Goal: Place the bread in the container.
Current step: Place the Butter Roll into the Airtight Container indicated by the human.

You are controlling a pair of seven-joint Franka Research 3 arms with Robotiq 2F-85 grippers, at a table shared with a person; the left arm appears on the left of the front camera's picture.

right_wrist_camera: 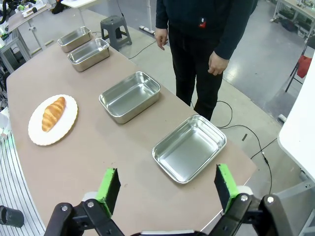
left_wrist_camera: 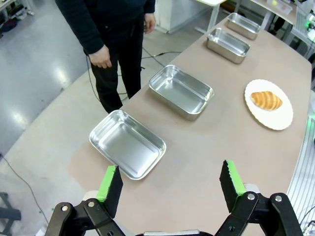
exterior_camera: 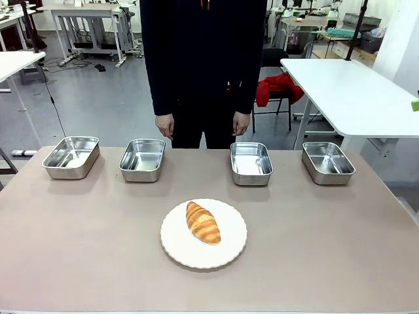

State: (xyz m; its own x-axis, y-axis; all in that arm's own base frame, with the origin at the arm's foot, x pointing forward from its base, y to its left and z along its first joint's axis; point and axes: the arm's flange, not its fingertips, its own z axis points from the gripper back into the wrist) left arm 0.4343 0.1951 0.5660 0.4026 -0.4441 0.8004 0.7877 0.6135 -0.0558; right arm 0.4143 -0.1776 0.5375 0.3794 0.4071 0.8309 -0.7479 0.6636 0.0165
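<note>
**Bread Sits on the Plate**

The shiny golden-brown croissant point(exterior_camera: 203, 223) lies on a round white plate point(exterior_camera: 171, 243) in the middle of the tan table point(exterior_camera: 327, 248). Four small shiny steel pans point(exterior_camera: 142, 159) sit in a row behind it. The left gripper point(left_wrist_camera: 170, 177) and the right gripper point(right_wrist_camera: 166, 179) hang wide open, holding nothing.

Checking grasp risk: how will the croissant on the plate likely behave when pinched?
Probably light and easily crushed: the croissant looks puffy with a ridged crust. Its glossy, tapered ends might let it slip or rock on the plate.
</note>
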